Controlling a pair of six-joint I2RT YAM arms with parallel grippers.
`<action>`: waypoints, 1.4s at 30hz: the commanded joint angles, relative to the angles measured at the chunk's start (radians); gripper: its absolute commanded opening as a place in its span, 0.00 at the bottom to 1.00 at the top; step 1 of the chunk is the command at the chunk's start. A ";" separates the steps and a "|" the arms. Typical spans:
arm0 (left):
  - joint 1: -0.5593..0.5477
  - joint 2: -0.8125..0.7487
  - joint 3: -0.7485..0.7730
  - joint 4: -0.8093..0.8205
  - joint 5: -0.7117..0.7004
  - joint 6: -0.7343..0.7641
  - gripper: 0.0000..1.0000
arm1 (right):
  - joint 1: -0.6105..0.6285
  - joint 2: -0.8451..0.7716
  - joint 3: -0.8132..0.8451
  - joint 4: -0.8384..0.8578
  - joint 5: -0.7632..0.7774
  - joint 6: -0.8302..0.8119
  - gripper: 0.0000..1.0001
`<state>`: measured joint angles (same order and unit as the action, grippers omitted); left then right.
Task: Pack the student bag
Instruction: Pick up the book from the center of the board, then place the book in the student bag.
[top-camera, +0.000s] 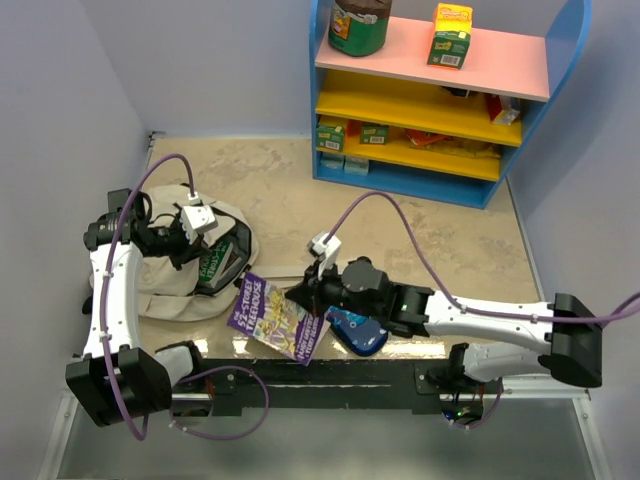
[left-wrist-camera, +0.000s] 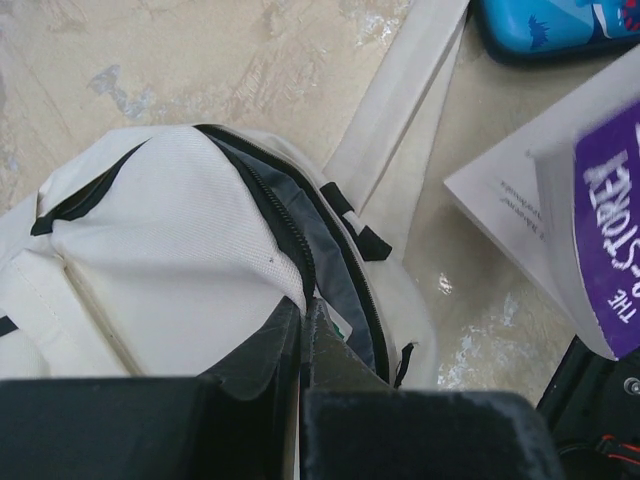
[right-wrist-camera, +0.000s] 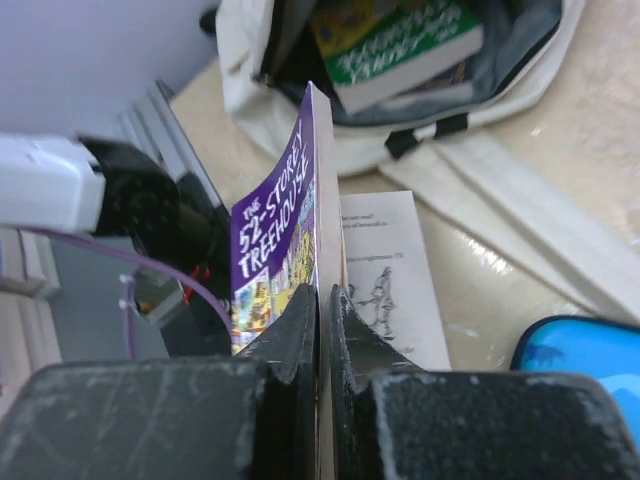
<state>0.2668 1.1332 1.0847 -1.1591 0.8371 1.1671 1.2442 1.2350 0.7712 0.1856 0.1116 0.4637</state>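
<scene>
Two grips are on: the left gripper (left-wrist-camera: 303, 330) pinches the zip rim of the bag (left-wrist-camera: 170, 230), which lies at the left of the table (top-camera: 420, 230). It looks soft and floppy, so that rim seems the surest hold. The right gripper (right-wrist-camera: 325, 310) clamps a purple book (right-wrist-camera: 275, 230).

The left arm (top-camera: 103, 290) was raised steeply from its base at the near edge of the bench (top-camera: 260, 170) and bent at the elbow toward the right, with the wrist tipped downward. The left pincer (left-wrist-camera: 303, 308) was pressed shut on the zipped rim of the student bag (left-wrist-camera: 170, 220). The right arm (top-camera: 480, 318) was stretched low and leftward, and the right pincer (right-wrist-camera: 322, 300) was clamped, fingers nearly touching, on a purple book (right-wrist-camera: 275, 230) held up on edge.
</scene>
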 joint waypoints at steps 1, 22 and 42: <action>-0.009 -0.010 0.029 0.016 0.085 -0.014 0.00 | -0.142 -0.040 0.080 0.043 -0.010 0.016 0.00; -0.009 -0.043 0.040 0.013 0.094 -0.026 0.00 | -0.327 0.379 0.366 0.290 -0.188 0.275 0.00; -0.009 -0.066 0.050 0.010 0.108 -0.055 0.00 | -0.324 0.567 0.433 0.497 -0.207 0.487 0.00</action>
<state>0.2668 1.0962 1.0847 -1.1419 0.8379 1.1358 0.9161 1.7180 1.1587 0.4557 -0.0971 0.8181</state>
